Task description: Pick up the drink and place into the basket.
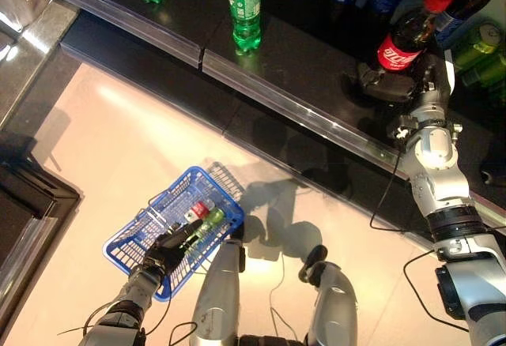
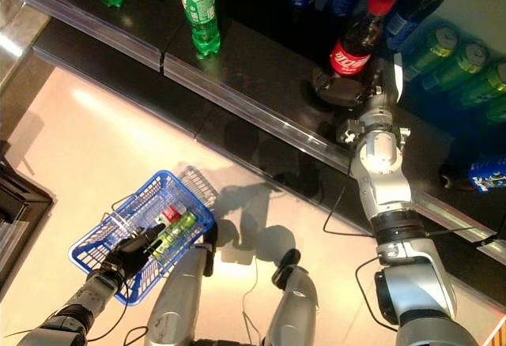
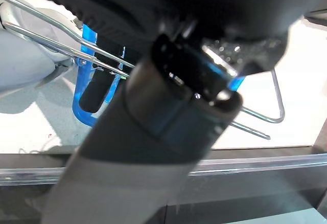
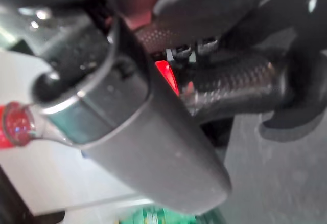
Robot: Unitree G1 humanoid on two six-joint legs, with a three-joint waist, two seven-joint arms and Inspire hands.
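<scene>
my right hand [image 1: 389, 80] is up on the dark shelf [image 1: 300, 69], fingers open at the base of a cola bottle [image 1: 411, 34] with a red cap and red label; the bottle stands tilted on the shelf. in the right wrist view the fingers are open at the dark bottle body and the red cap [image 4: 15, 124] shows past them.

my left hand [image 1: 170, 250] is low, closed on the wire handle of the blue basket [image 1: 130, 243], which hangs above the pale floor [image 1: 103, 148]. inside the basket lie a green bottle [image 1: 207, 221] and a red-labelled bottle [image 1: 198, 210], side by side.

a green soda bottle [image 1: 244, 6] stands further left on the shelf, well apart from my right hand. green cans and blue-labelled bottles sit behind the cola bottle.
</scene>
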